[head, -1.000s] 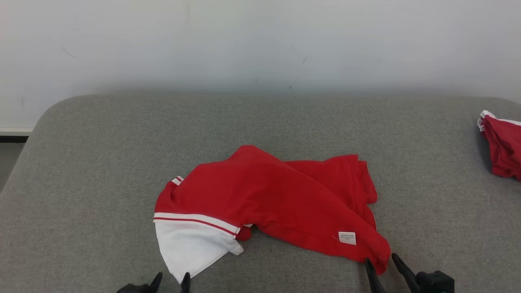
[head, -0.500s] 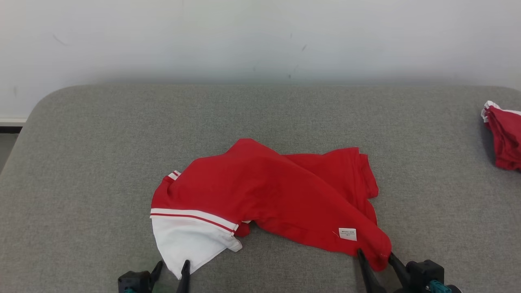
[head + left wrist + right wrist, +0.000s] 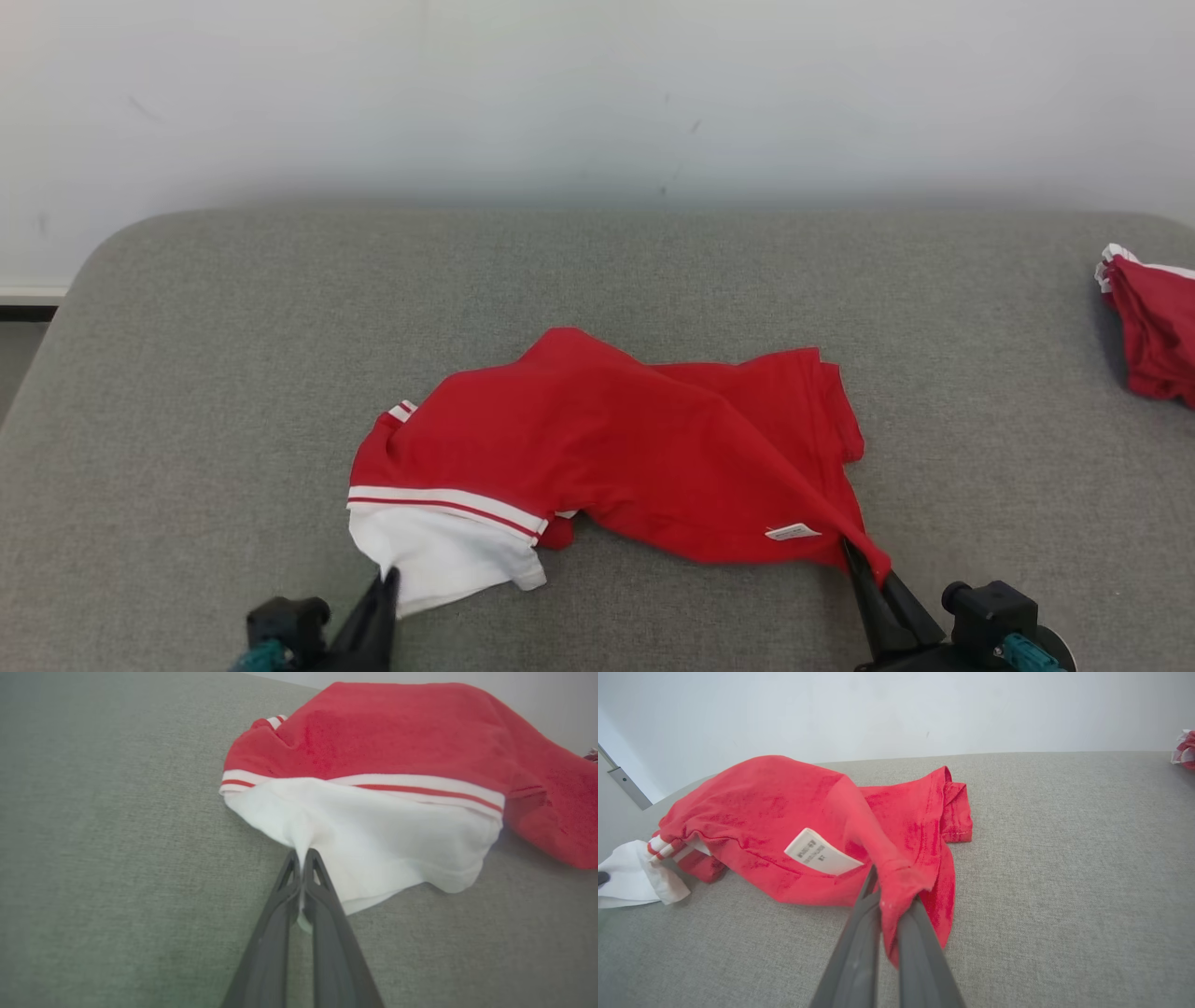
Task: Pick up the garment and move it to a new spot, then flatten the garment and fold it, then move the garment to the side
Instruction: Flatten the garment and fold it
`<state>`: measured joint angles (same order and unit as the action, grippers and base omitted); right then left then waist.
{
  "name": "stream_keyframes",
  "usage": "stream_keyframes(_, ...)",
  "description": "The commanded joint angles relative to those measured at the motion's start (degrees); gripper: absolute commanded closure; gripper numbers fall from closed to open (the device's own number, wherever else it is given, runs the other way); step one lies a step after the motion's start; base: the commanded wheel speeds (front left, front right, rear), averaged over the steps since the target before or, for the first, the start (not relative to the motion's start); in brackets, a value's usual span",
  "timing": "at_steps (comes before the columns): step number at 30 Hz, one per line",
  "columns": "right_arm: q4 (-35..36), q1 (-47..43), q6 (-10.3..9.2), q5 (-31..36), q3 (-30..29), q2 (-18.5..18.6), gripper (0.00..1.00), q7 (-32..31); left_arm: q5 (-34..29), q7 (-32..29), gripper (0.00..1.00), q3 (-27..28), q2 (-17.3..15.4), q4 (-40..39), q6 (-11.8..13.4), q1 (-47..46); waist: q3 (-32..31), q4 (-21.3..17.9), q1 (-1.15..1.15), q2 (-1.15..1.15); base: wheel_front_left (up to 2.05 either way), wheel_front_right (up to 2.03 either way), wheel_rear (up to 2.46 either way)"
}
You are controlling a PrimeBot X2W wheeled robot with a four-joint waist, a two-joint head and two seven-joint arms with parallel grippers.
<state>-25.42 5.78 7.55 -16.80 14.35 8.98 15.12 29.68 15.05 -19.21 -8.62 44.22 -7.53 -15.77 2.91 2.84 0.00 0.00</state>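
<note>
A crumpled red garment [image 3: 616,448] with a white, red-striped panel [image 3: 439,551] lies mid-surface on the grey padded top. My left gripper [image 3: 385,581] is shut on the white panel's near edge; in the left wrist view its fingers [image 3: 303,858] pinch the white cloth [image 3: 373,830]. My right gripper [image 3: 864,567] is shut on the red corner near the white label [image 3: 792,532]; the right wrist view shows red fabric [image 3: 896,877] pinched between the fingers and pulled up into a ridge.
A stack of folded red garments [image 3: 1153,327] sits at the right edge of the grey surface [image 3: 280,327]. A pale wall [image 3: 597,93] rises behind. The surface's rounded left corner drops off at far left.
Both grippers have closed on the garment: the left on the white panel's tip, the right on the red corner. The pinched corners are drawn up and the label has tilted.
</note>
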Motion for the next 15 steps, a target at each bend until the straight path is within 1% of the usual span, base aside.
stream_keyframes(1,1.1,-0.5,-0.15,-0.6,0.5,0.6,1.0,0.0,-1.1,0.2,1.0,1.1,-1.1,-2.4,0.1,0.9,-0.6,0.1,0.0,0.0,0.0,0.0,0.0)
stream_keyframes(5,3.5,0.7,-0.15,-2.2,2.0,1.9,1.0,0.0,-3.0,0.2,1.0,3.2,-2.9,-9.0,0.1,1.2,-1.5,0.3,0.0,0.0,0.0,0.0,0.0)
stream_keyframes(8,5.0,3.0,-0.16,-3.5,3.6,3.1,1.0,-0.3,-3.8,0.2,1.0,4.1,-4.4,-13.1,0.1,-1.0,-1.4,0.3,0.0,0.0,0.0,0.0,0.0)
stream_keyframes(12,6.8,9.0,-0.16,-5.7,5.3,4.9,1.0,-1.8,-4.0,-1.8,1.0,4.3,-7.0,-17.7,0.1,-6.7,0.4,-0.1,0.0,0.0,0.0,0.0,0.0)
stream_keyframes(15,7.8,15.9,-0.16,-8.0,6.0,5.3,1.0,-3.3,-3.5,-4.6,1.0,4.0,-9.6,-20.9,0.1,-13.4,3.6,-0.8,0.0,0.0,0.0,0.0,0.0)
